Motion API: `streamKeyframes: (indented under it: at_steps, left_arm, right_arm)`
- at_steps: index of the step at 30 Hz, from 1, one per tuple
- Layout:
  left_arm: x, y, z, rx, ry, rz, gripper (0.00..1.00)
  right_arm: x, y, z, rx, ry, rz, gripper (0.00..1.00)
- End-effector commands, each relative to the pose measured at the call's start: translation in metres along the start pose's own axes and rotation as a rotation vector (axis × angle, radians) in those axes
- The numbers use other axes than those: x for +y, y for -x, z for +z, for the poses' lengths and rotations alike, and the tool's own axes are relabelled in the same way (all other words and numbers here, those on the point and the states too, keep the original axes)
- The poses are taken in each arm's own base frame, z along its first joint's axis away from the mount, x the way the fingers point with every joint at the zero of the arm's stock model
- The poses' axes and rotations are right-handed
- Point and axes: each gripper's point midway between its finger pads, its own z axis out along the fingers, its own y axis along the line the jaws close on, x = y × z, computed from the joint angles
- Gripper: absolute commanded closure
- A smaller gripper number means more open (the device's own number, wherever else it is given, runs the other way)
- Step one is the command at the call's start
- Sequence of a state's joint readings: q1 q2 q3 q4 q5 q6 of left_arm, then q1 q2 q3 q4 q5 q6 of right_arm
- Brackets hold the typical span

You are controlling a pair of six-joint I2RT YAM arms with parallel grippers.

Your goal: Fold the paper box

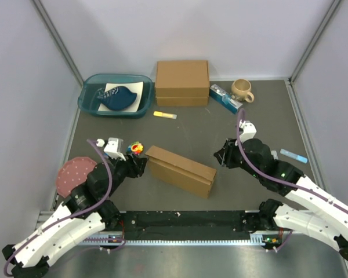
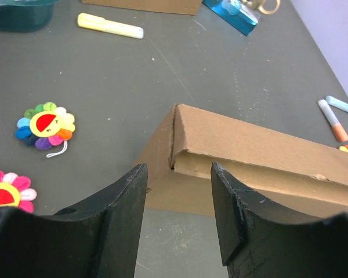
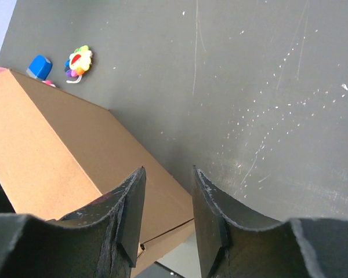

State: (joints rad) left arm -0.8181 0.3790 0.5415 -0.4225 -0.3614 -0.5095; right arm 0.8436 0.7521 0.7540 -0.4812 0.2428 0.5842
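Left pincer (image 2: 178,174), right pincer (image 3: 168,176) open; paper box (image 1: 180,169) between, near both.

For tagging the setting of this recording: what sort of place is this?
Probably a lab robot test cell: plain white panels in metal framing enclose a dark table, with two bench-mounted arms and props like a mug.

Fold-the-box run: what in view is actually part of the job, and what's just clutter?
Job:
- paper box
- left gripper, open
- right gripper, open

Clutter:
- thicker cardboard box
- teal tray
- mug
- yellow marker
- flower toy
- blue pen
- pink disc
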Motion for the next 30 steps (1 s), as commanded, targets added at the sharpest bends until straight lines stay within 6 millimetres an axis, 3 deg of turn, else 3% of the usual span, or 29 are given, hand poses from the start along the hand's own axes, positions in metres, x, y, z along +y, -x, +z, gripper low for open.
streamKeyframes:
  at_steps: [1, 7, 11, 15, 19, 20, 23, 25, 30]
  left_arm:
    - [-0.021, 0.015, -0.016, -0.021, -0.123, 0.008, 0.47]
    - [-0.015, 0.017, -0.025, -0.051, -0.123, 0.010, 0.49]
    - [0.002, 0.037, -0.031, -0.161, -0.037, -0.073, 0.48]
    - [0.021, 0.039, -0.022, -0.170, 0.100, -0.111, 0.48]
    - [0.042, 0.030, -0.007, -0.139, 0.271, -0.130, 0.49]
    - [0.046, 0.023, -0.001, -0.122, 0.309, -0.130, 0.50]
    - [0.057, 0.010, 0.009, -0.103, 0.376, -0.139, 0.51]
    - [0.059, 0.001, 0.014, -0.086, 0.380, -0.152, 0.52]
    - [0.065, -0.023, 0.028, -0.038, 0.367, -0.190, 0.54]
  right_arm:
    - [0.011, 0.028, -0.013, -0.077, 0.026, -0.002, 0.62]
    - [0.004, 0.031, -0.021, -0.097, 0.003, -0.004, 0.61]
    - [-0.004, 0.022, -0.027, -0.080, -0.014, 0.007, 0.61]
    - [-0.017, 0.007, -0.033, -0.058, -0.039, 0.035, 0.61]
    - [-0.033, -0.012, -0.036, -0.010, -0.094, 0.057, 0.67]
    - [-0.035, -0.017, -0.036, 0.001, -0.098, 0.064, 0.76]
    - [-0.035, -0.042, -0.031, 0.064, -0.076, 0.114, 0.91]
    - [-0.036, -0.060, -0.027, 0.110, -0.060, 0.129, 0.94]
    - [-0.021, -0.076, -0.019, 0.150, 0.031, 0.175, 0.99]
